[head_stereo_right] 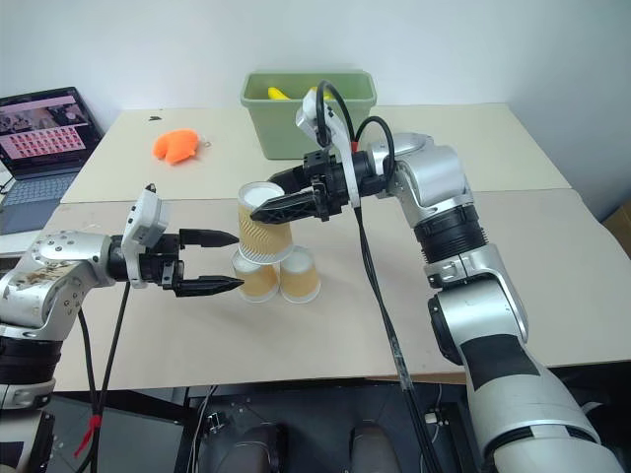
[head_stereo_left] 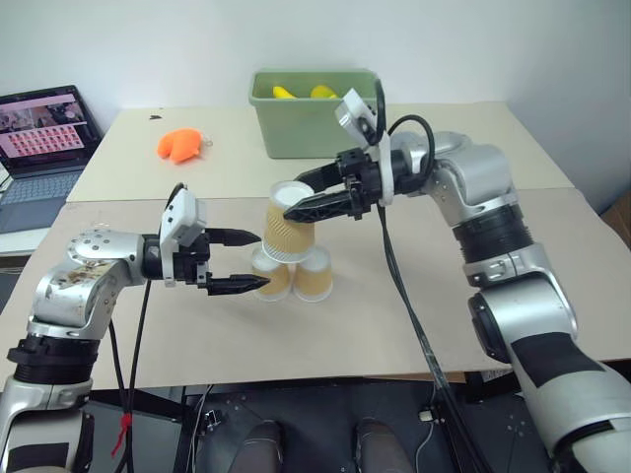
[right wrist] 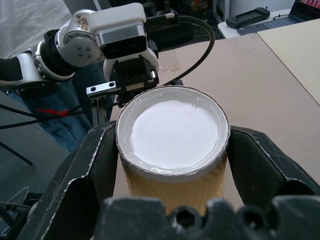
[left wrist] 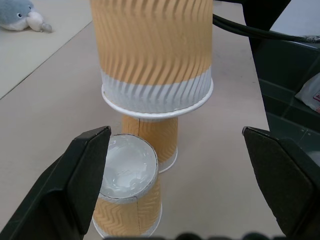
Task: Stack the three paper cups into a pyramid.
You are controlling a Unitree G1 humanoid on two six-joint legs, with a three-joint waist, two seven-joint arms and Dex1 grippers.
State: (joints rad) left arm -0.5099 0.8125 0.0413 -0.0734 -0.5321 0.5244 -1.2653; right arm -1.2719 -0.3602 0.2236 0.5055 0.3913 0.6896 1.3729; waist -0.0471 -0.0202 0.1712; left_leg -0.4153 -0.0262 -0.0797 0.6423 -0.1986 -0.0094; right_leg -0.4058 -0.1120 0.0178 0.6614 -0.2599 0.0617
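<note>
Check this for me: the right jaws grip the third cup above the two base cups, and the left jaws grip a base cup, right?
Not quite. The left gripper is open beside the base cups, holding nothing, as the left wrist view shows. The right gripper does hold the third cup.

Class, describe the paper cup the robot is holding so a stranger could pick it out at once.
Start at the green bin on the far table, then come forward to the three paper cups. Two stand upside down on the table; the third cup is held above them, clamped in the right gripper.
</note>
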